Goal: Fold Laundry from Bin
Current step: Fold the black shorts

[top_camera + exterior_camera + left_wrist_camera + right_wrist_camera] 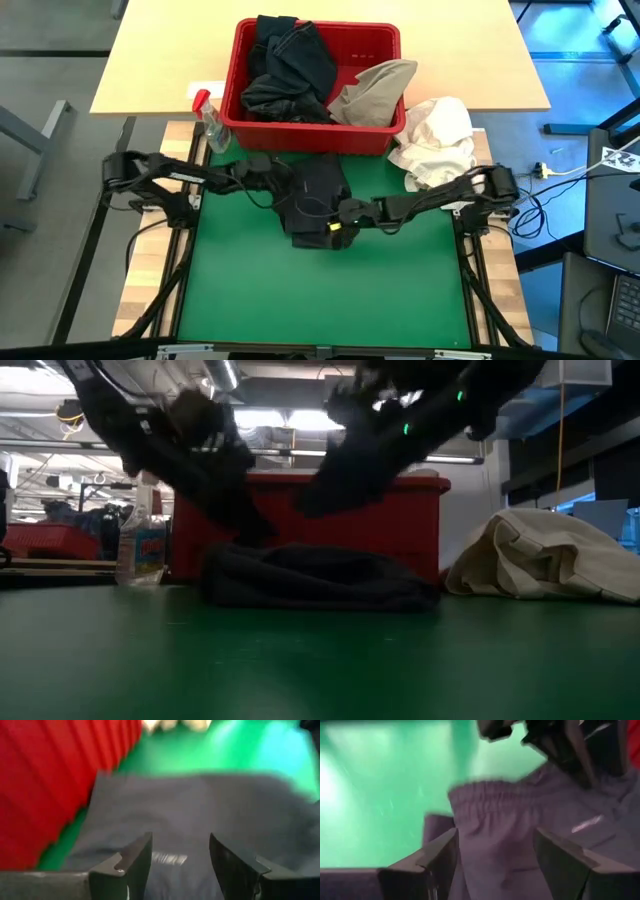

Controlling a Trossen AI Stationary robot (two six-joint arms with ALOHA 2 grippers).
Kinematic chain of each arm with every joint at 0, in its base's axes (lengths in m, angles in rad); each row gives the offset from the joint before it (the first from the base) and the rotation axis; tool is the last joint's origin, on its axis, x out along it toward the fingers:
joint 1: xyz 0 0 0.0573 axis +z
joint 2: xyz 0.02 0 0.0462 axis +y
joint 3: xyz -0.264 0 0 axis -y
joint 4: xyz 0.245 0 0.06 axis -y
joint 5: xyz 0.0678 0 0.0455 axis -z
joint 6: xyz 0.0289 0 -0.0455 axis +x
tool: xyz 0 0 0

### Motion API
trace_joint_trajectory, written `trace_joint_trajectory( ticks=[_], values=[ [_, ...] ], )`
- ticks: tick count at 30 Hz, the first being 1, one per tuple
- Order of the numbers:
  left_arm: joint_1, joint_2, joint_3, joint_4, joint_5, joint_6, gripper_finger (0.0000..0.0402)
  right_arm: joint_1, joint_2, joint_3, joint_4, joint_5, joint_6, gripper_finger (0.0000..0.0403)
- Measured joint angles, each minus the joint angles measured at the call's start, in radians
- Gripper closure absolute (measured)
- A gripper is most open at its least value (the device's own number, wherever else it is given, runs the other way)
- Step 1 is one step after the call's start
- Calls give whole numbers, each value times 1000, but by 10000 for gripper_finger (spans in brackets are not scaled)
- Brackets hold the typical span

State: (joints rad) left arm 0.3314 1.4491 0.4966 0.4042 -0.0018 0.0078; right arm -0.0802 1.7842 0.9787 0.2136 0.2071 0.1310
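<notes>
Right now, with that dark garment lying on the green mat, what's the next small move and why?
Probably lower the open left gripper onto the dark garment's edge and pinch it: the garment lies folded in front of the bin, and both grippers, the right gripper included, hover open above it.

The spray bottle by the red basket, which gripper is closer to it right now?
Left. The left gripper sits over the dark garment on the mat, on the spray bottle's side. The right gripper is over the same garment, farther off.
</notes>
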Motion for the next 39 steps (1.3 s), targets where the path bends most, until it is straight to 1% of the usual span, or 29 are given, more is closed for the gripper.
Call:
trace_joint_trajectory(
  ticks=[3,5,7,12,15,19,21,22,25,28,31,33,36,39],
  values=[
    [27,76,-2,-30,-50,0,210,1,63,-2,-60,-41,-8,150],
    [45,116,-3,-40,-64,-3,210,1,92,0,-104,-62,-11,150],
    [61,132,-2,-43,-54,-15,211,1,101,-1,-187,-87,-35,150],
    [83,133,0,-49,-22,-49,211,0,86,1,-243,-142,-91,150],
    [86,100,2,-60,33,-83,211,1,48,-1,-292,-153,-126,150],
    [79,17,11,-58,174,-132,211,1,-40,-2,-313,-164,-132,150],
    [70,-40,12,-65,229,-142,211,1,-86,-1,-316,-175,-132,150],
    [64,-69,12,-74,244,-147,211,1,-107,-1,-321,-182,-130,150],
    [49,-147,14,-142,246,-145,211,1,-148,-1,-337,-185,-100,150],
    [27,-193,14,-275,244,-98,211,2,-166,-1,-397,-184,-79,150],
    [-15,-198,14,-401,242,-13,211,2,-168,-1,-499,-184,-77,150],
    [-52,-192,13,-465,210,61,211,2,-168,-1,-559,-184,-64,150],
    [-108,-171,13,-486,122,204,211,2,-168,-1,-613,-184,-53,150],
    [-153,-150,14,-445,49,366,211,2,-168,-1,-615,-183,-52,150]
  ],
)
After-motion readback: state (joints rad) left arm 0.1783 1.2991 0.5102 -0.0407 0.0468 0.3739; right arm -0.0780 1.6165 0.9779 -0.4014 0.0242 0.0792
